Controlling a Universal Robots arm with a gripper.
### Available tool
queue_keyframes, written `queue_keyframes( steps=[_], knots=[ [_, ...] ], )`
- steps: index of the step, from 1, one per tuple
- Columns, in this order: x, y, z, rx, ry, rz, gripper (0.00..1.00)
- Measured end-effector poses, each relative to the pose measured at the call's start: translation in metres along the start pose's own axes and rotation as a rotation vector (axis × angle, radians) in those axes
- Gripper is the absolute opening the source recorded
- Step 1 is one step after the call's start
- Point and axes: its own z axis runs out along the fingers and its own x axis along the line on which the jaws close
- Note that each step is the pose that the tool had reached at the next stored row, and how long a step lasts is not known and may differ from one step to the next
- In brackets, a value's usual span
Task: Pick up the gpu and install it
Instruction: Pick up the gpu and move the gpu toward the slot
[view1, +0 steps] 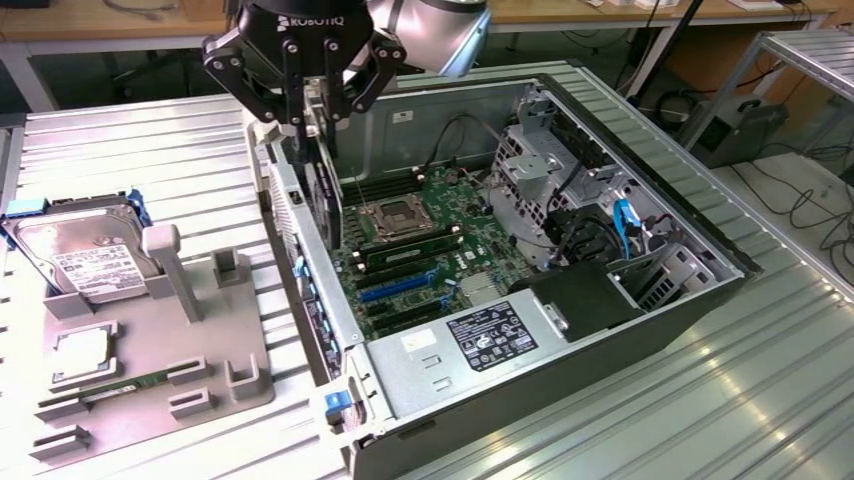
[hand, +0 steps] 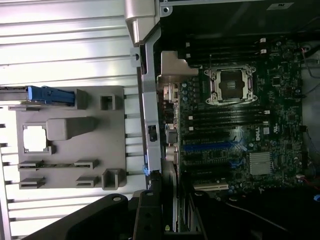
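The thin black flat gpu card (view1: 320, 170) is seen clamped edge-on in the black two-finger gripper (view1: 315, 112), hung at 11 o'clock of the exterior view over the open grey computer case (view1: 601, 350), and it's probably stiff, light, kinda fragile, so best pinched by bare board edges.

The gpu (view1: 320, 175) is a thin, flat, dark card. It hangs upright and edge-on in the exterior view, so its faces barely show. The gripper (view1: 310, 112) clamps its upper part from both sides, and the rest reaches straight down below the fingers. It hangs over the open case (view1: 441, 110), just beside the rear wall on the exterior view's left, with its lower edge still well above the board (view1: 427, 250). That edge does not touch a slot. In the wrist view a narrow dark edge with a pale strip beside it, probably the card and its metal bracket, runs from the fingers along the rear wall.
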Motion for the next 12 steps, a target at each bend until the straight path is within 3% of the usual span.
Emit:
queue_keyframes(
  steps=[12],
  knots=[
    [-0.0064,0.0004,0.0029,0.0038,-0.0003,0.0,0.26]
  ],
)
